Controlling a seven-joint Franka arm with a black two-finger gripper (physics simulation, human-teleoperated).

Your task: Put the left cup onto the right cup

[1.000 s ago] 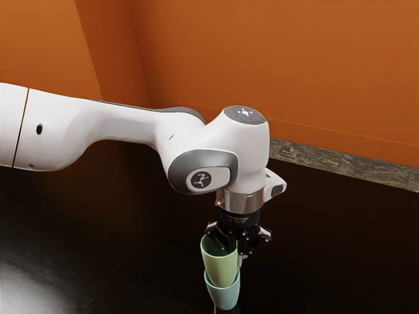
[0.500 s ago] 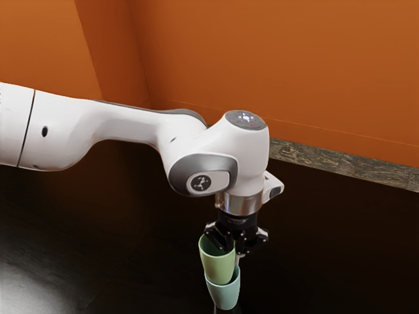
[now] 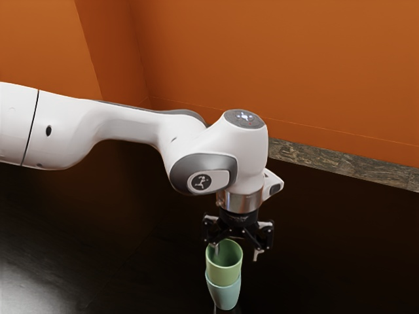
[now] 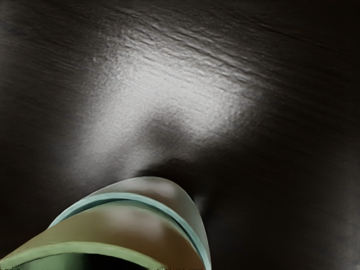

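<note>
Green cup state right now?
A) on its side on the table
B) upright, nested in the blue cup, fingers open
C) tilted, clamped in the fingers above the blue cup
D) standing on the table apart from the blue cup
B: the green cup sits upright inside the blue cup, and the fingers are spread open at its rim.

Hidden and cropped
green cup (image 3: pixel 224 260): lower half hidden inside blue cup (image 3: pixel 224 296); wrist view cuts both off, close and blurred.
</note>
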